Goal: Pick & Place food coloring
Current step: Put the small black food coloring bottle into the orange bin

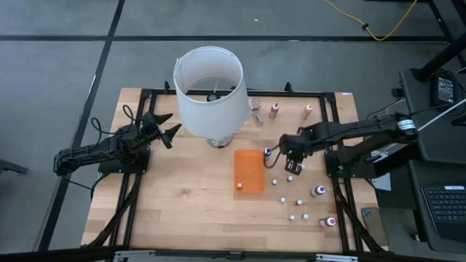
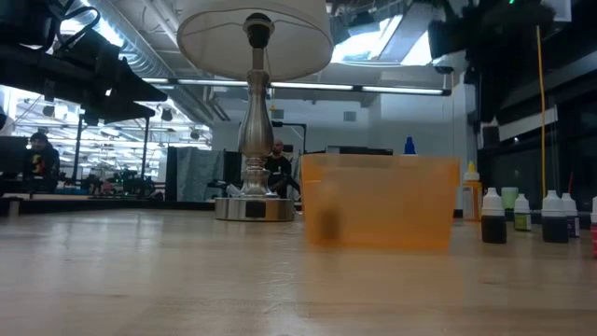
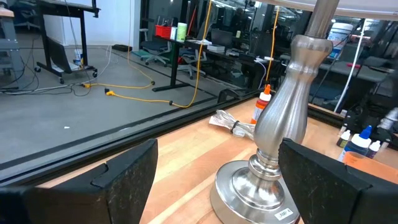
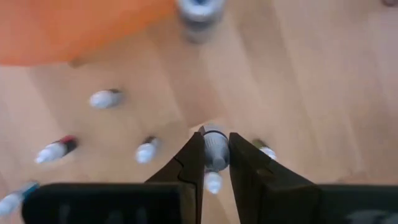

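Right gripper point(image 4: 216, 155) is clenched on one small white-capped bottle point(image 4: 214, 149), lifted clear of the bench point(image 1: 182, 196); in the right wrist view the bottle stands upright between my two fingers point(image 4: 189, 165), its long axis running along them, cap end toward the wrist. From above, the right gripper point(image 1: 290, 153) sits just off the tray's point(image 1: 249, 172) far right corner, so the tray lies a short way toward the left arm from what I am carrying. That is the relation the next move turns on, as I judge it: carry the bottle sideways over the tray rim, keep it vertical, then let go. The tray already has one bottle point(image 1: 239, 188) at its near edge. The rest of the food coloring stays loose on the bench to the right of the tray: a scatter of white-capped ones point(image 1: 298, 202), two darker, bigger ones point(image 1: 318, 191) further right, and two orange-pink ones point(image 1: 274, 110) beyond the tray near the bench's far edge. Left gripper point(image 1: 166, 129) waits well away from the tray, beside the lamp point(image 1: 211, 94), fingers point(image 3: 127, 177) released and spread on either side of the lamp's base in its own view. The right arm is plainly the nearer one for this work.
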`<state>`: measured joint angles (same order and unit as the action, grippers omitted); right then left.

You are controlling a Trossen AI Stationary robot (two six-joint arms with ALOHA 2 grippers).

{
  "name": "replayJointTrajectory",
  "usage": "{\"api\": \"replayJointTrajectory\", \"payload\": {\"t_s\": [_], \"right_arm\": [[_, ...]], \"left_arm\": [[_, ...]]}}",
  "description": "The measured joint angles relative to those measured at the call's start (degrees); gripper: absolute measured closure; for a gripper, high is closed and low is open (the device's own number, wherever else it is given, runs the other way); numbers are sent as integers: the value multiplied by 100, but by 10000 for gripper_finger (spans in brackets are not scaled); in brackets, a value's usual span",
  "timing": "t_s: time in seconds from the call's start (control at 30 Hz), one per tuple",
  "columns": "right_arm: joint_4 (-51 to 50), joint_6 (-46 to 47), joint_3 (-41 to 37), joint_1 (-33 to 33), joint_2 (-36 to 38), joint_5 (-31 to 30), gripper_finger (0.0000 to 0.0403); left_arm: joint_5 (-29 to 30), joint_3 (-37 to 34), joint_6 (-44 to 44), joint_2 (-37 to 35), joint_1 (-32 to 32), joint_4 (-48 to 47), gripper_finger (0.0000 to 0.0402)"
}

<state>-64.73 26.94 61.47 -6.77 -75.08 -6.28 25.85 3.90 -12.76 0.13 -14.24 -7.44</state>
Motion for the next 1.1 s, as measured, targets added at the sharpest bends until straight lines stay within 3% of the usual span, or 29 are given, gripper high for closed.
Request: {"api": "replayJointTrajectory", "payload": {"t_s": [0.43,1.1], "right_arm": [[367,-344,1346,-933,-1443,-5,345],[861,-1101,2779,-879,-3258,-15,345]], "left_arm": [[0,-1,-1,1,0,0,80],[0,0,-1,-1,0,0,79]]}}
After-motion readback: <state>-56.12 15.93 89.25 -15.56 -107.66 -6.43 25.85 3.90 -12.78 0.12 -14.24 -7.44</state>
